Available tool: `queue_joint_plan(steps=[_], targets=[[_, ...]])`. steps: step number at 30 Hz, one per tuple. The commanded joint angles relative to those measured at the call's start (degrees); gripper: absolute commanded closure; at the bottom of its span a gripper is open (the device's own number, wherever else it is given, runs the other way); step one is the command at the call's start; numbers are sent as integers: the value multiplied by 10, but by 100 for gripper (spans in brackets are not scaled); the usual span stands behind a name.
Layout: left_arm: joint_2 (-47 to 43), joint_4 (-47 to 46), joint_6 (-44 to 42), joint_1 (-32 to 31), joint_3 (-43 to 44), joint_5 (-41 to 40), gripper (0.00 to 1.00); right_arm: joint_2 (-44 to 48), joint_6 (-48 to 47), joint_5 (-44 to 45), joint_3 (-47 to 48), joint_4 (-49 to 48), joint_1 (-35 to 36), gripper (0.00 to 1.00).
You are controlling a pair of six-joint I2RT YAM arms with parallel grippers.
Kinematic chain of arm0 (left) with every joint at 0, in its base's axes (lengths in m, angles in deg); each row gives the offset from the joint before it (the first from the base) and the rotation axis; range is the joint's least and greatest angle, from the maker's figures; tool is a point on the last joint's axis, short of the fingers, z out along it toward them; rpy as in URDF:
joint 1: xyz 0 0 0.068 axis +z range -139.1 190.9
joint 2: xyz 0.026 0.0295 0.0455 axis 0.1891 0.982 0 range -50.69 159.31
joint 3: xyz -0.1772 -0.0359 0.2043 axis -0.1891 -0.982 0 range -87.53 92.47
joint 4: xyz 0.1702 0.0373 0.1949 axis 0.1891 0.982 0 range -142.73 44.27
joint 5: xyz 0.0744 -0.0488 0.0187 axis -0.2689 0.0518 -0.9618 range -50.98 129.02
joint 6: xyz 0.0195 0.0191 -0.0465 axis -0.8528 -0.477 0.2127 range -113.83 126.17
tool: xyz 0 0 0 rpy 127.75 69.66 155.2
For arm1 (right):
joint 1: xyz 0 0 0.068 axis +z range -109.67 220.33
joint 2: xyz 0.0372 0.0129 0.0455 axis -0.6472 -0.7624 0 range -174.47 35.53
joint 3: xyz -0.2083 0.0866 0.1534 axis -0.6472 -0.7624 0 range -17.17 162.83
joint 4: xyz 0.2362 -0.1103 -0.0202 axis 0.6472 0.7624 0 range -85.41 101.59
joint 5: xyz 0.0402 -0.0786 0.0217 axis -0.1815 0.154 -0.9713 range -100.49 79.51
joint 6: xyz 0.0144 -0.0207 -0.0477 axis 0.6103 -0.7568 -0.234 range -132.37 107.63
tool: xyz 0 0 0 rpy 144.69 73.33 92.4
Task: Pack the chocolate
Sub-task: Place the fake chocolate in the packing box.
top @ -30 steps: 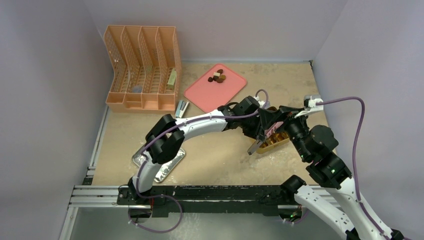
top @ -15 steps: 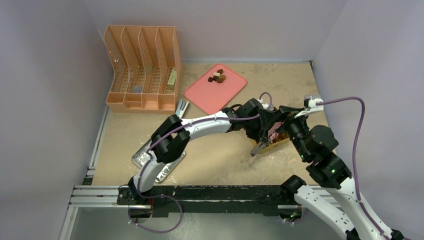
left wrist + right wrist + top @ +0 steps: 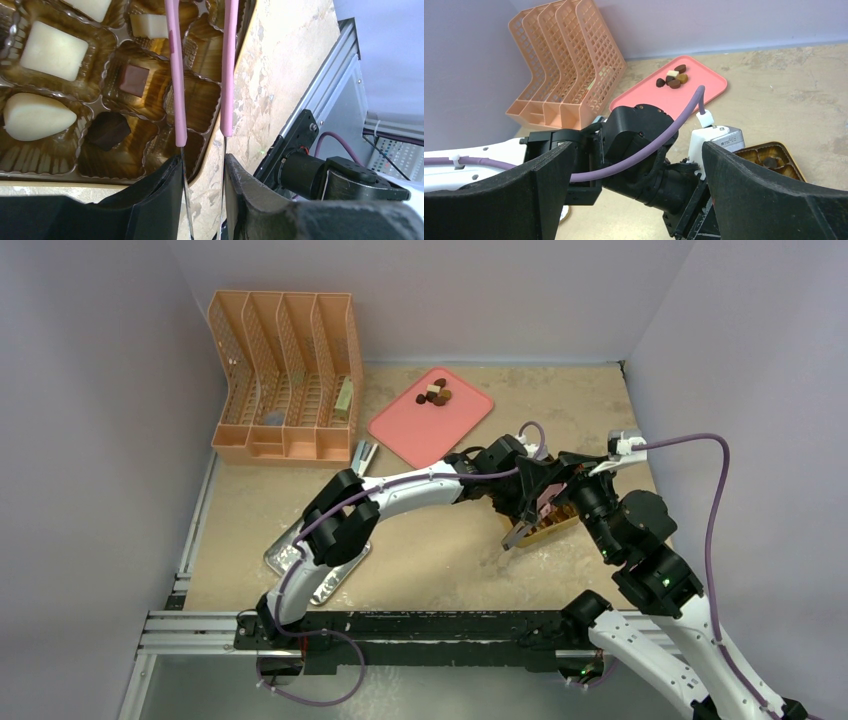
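Observation:
Chocolate pieces [image 3: 434,394] lie in a small heap on the pink tray [image 3: 400,430], seen too in the right wrist view [image 3: 672,79]. More chocolate sits in the gold box [image 3: 210,145]: pale cream pieces [image 3: 52,50] and dark ones [image 3: 134,80]. My left gripper [image 3: 202,167] is shut on pink-sleeved tweezers [image 3: 176,75], whose arms reach over the box's near corner cells; their tips are out of frame. In the top view that gripper [image 3: 533,508] is at the box's left edge [image 3: 560,530]. My right gripper [image 3: 634,165] stands wide open and empty just behind the left wrist.
An orange file organizer [image 3: 285,375] stands at the back left, with a stapler [image 3: 363,454] in front of it. A foil tray [image 3: 300,565] lies by the left arm's base. A metal rail [image 3: 400,625] runs along the near table edge. The two arms are close together.
My left arm has shifted a little to the right, bringing the tweezers over the box's corner. The right arm and the chocolate on the tray have not moved.

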Motion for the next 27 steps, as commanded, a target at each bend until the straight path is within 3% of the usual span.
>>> queue_joint_plan(steps=[1,27], targets=[[-47,-16,-4,-1,13,-28,69,0,-8,5,21,-24,-1,1],[-195,10,-6,40,-134,-220,71,-3,13,-5,12,-16,-1,1]])
